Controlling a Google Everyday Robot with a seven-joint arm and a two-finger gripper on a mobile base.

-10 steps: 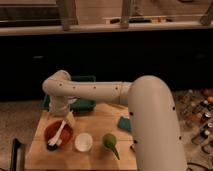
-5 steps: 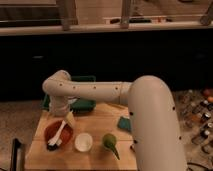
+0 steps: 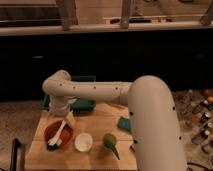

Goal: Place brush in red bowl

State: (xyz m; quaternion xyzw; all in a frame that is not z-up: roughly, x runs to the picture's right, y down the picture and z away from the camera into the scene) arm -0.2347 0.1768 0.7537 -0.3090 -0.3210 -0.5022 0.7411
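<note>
The red bowl (image 3: 56, 134) sits on the wooden table at the left. The brush (image 3: 58, 135) lies inside it, white handle slanting up to the right, dark bristle head at the lower left rim. My gripper (image 3: 68, 119) hangs just above and right of the bowl, near the upper end of the handle. The arm reaches in from the right and bends down over the bowl.
A white bowl (image 3: 83, 142) stands right of the red one. A green pear-shaped tool (image 3: 110, 142) lies beside it. A teal pad (image 3: 125, 123) lies further right. A green tray (image 3: 80, 102) sits at the table's back. Bottles (image 3: 200, 120) stand on the right.
</note>
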